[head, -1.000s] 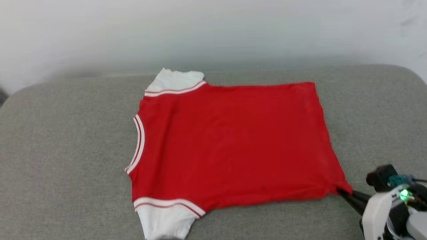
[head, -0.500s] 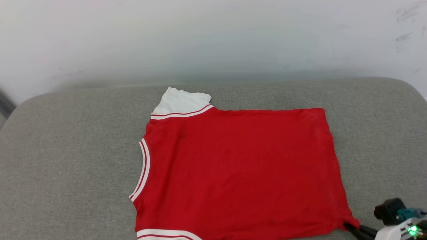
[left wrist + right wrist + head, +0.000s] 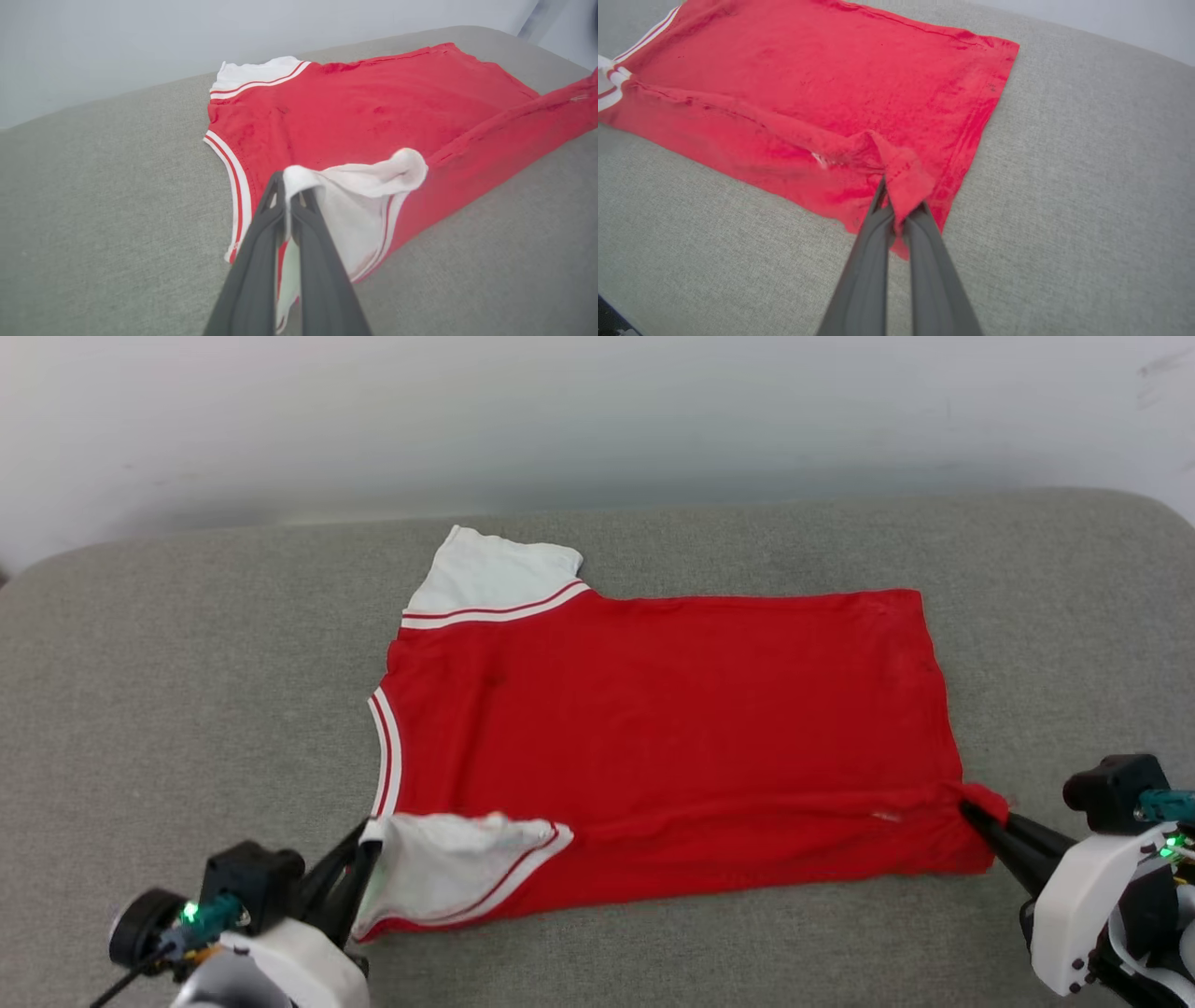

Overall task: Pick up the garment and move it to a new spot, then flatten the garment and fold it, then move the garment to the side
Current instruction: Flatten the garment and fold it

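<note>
Change: shirt (image 3: 672, 709) near edge is now folding toward 12 o'clock.
Left gripper (image 3: 369, 842): pinching sleeve (image 3: 457, 868).
Right gripper (image 3: 971, 812): pinching hem (image 3: 988, 799).

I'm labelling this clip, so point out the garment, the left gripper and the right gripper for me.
garment (image 3: 672, 728), head view, middle of its red body.
left gripper (image 3: 291, 187), left wrist view, between fingertips pinching the near sleeve.
right gripper (image 3: 899, 198), right wrist view, between fingertips pinching the hem corner.

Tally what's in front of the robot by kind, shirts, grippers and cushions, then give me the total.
shirt: 1
grippers: 2 (left gripper, right gripper, each shut on the shirt)
cushion: 1
Total: 4
</note>
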